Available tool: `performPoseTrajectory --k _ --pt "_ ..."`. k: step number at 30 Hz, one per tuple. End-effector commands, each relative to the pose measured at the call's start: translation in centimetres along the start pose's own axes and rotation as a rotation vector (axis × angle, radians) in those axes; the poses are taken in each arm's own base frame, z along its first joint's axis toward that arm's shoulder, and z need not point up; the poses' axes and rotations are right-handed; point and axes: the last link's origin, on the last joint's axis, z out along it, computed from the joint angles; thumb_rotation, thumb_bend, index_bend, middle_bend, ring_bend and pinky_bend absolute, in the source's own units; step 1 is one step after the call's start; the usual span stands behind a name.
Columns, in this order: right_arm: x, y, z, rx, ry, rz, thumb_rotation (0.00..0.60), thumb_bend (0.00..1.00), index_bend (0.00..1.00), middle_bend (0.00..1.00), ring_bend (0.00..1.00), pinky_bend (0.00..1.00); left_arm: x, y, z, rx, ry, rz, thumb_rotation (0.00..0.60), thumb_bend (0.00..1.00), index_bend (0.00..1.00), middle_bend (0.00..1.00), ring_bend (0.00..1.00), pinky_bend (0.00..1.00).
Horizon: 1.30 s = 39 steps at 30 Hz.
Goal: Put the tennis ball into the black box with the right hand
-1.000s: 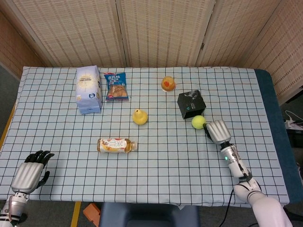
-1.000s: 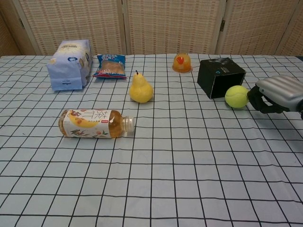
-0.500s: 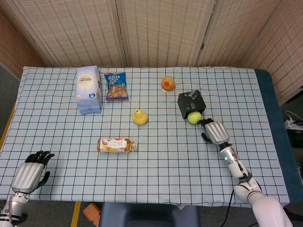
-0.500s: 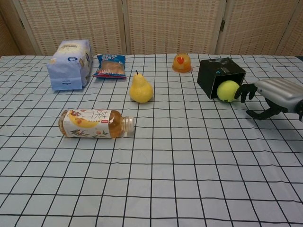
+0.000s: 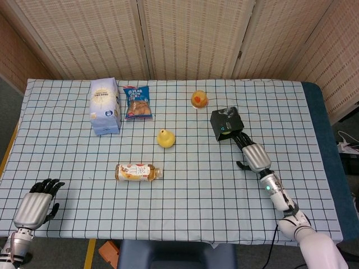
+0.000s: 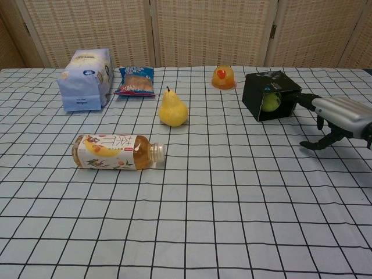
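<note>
The yellow-green tennis ball [image 6: 271, 102] sits inside the black box [image 6: 262, 87], which lies on its side with its opening facing my right hand [image 6: 339, 114]. That hand holds nothing; its fingers [image 6: 303, 99] stretch out to the rim of the opening and the thumb points down at the cloth. From the head view the black box [image 5: 225, 123] hides the ball, and the right hand [image 5: 256, 156] lies just below and right of it. My left hand [image 5: 37, 205] rests at the near left corner of the table, holding nothing.
On the checked cloth lie a pear [image 5: 165, 138], a tea bottle on its side [image 5: 138, 172], a pale blue bag [image 5: 105, 105], a snack packet [image 5: 137, 102] and an orange jelly cup [image 5: 198, 99]. Folding screens stand behind the table.
The ball rolled from beside the box, at my right hand's fingertips, into the box's opening. The right hand followed it toward the box with its fingers stretching out. The left hand stayed still.
</note>
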Motion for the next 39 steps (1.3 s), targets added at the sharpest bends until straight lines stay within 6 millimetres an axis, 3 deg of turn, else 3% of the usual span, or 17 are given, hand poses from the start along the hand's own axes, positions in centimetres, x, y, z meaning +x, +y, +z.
performPoseTrajectory --k 1,29,30,32,34,39 --pt "0.0 0.0 0.0 0.0 0.001 -0.002 0.6 0.2 0.0 0.0 0.0 0.46 0.0 0.0 0.0 -0.001 0.0 0.0 0.6 0.46 0.21 0.15 0.11 0.19" --pt "2.9 1.2 -3.4 0.059 0.123 -0.011 0.6 0.2 0.01 0.03 0.0 0.46 0.1 0.0 -0.1 0.003 0.009 -0.002 0.6 0.46 0.21 0.15 0.11 0.19" --pt "3.2 1.2 -3.8 0.066 0.143 -0.011 0.6 0.2 0.01 0.04 0.0 0.43 0.2 -0.1 -0.1 0.003 0.009 -0.002 0.6 0.46 0.21 0.15 0.11 0.19" --pt "4.6 2.1 -7.4 0.038 0.252 -0.135 0.6 0.2 0.01 0.05 0.0 0.19 0.4 -0.5 0.0 0.025 0.03 0.005 0.6 0.46 0.21 0.15 0.11 0.19" --pt "5.0 1.8 -10.4 -0.025 0.282 -0.203 0.6 0.2 0.0 0.05 0.0 0.01 0.4 -0.7 0.1 0.041 0.039 0.004 0.6 0.46 0.21 0.15 0.11 0.19" --pt "5.7 1.0 -14.5 -0.162 0.209 -0.238 0.6 0.2 0.0 0.02 0.0 0.0 0.5 -0.9 0.0 0.05 0.05 0.008 0.6 0.46 0.21 0.15 0.11 0.19"
